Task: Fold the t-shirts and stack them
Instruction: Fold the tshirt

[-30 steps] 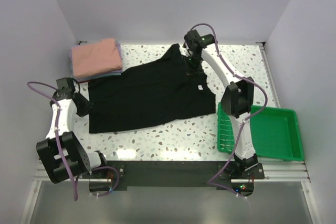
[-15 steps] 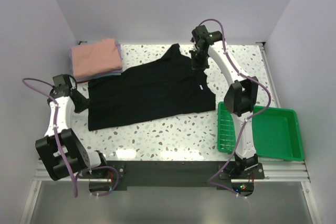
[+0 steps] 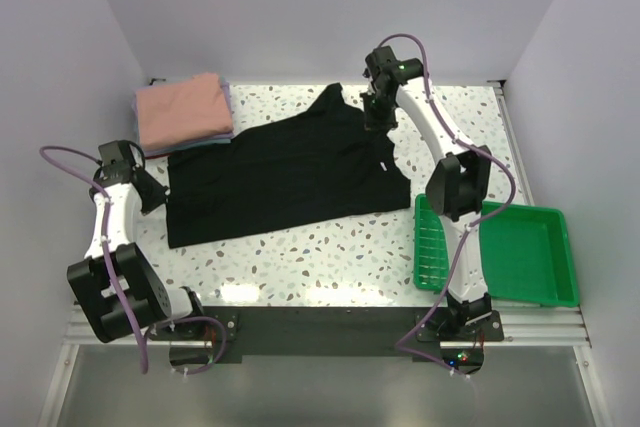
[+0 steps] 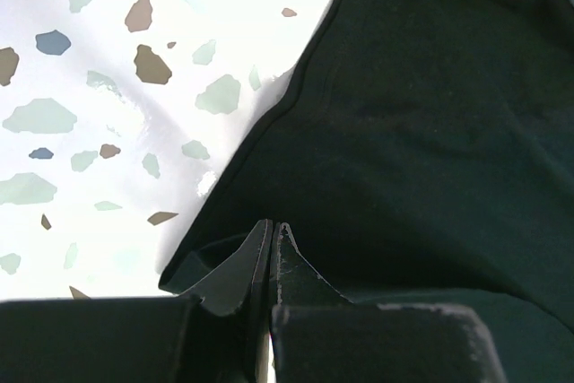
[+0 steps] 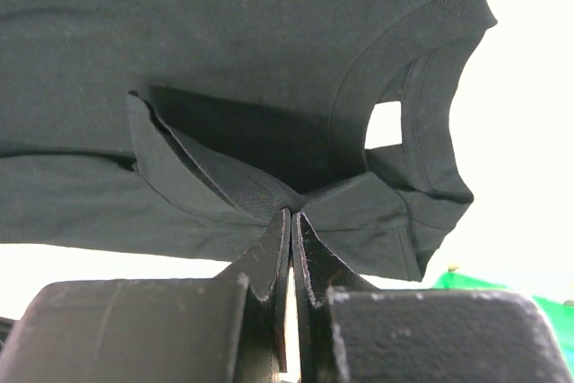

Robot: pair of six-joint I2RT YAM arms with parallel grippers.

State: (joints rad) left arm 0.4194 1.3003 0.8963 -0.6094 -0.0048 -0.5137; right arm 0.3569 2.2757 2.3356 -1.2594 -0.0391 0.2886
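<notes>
black t-shirt [image 3: 285, 172]: lies spread in the middle of the counter [image 3: 330, 257], one sleeve pointing to 12 o'clock and a gap showing the white counter [image 3: 381, 166] near its 3 o'clock edge.
left jaws: closed on the middle of the hem at the 9 o'clock side of the shirt. The wrist view shows the cloth edge pinched between the tips.
right jaws: closed on a fold of cloth beside the neckline [image 5: 421, 87], at about 1 o'clock of the shirt. The cloth there is raised a little from the counter.
what changed: in the last second the right jaws went from over the body of the shirt toward 12 o'clock, and the left jaws went a little toward 9 o'clock. The shirt was drawn a little tighter between them, so its near edge is now straighter.
meaning for the task: I judge this to be the spreading step. The shirt is nearly flat, but no fold is made in it yet.
folded stack [image 3: 183, 112]: at 10 o'clock, salmon-pink on top, just beside the far left corner of the black shirt. It has not moved.
green tray [image 3: 520, 257]: at 4 o'clock, its corner just beside the shirt, not in use.
risk: more pulling could slip the hem out of the left jaws.
</notes>
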